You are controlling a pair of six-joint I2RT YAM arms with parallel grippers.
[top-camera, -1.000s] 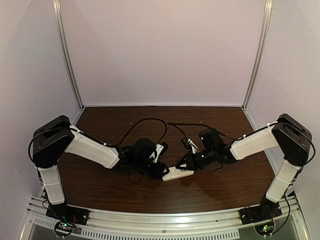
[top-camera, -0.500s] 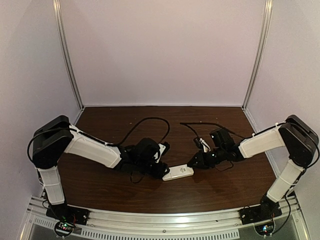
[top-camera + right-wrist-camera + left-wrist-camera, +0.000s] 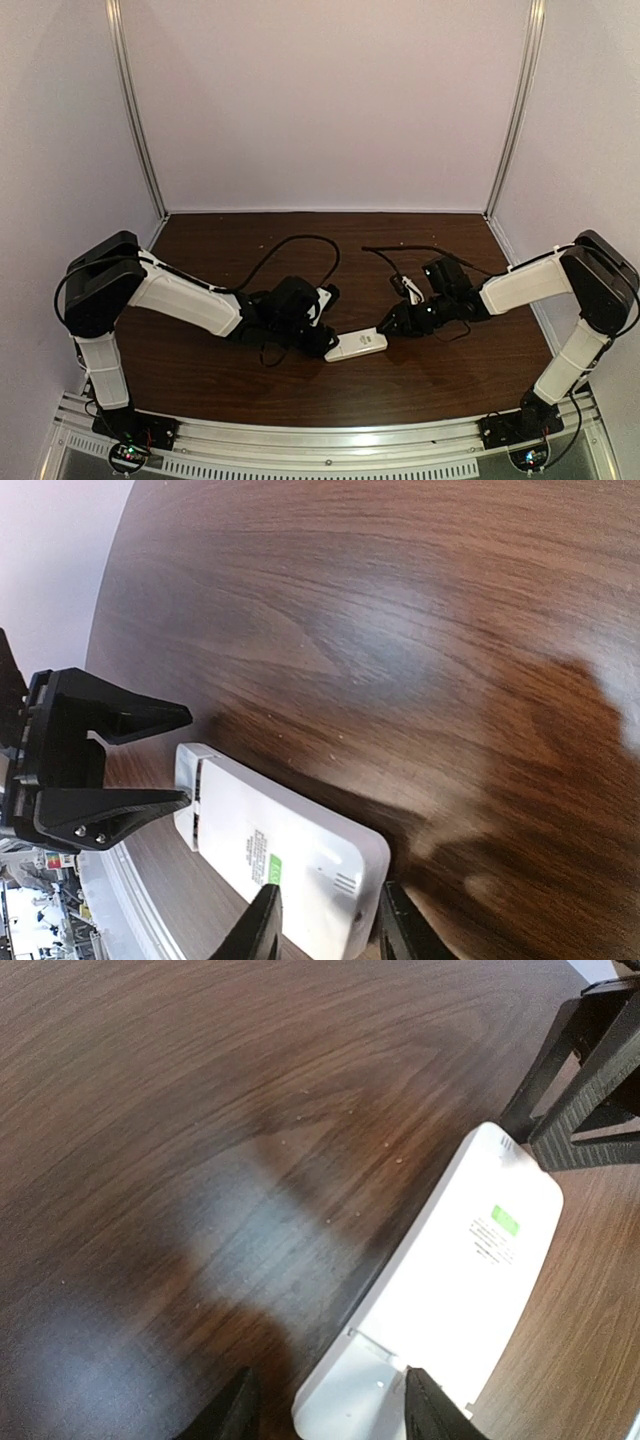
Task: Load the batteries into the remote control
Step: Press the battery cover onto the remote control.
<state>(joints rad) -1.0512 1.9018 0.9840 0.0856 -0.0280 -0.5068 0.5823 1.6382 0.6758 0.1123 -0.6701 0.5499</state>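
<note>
You are working on the dark wooden table [image 3: 200, 385], where the white remote control [image 3: 357, 345] is lying back-up between the arms. Your left gripper [image 3: 325, 1412] is straddling its seamed end, jaws apart; your right gripper [image 3: 325, 925] is hovering parted over the other end (no batteries are showing). Try pinning it squarely before easing the cover off.
</note>
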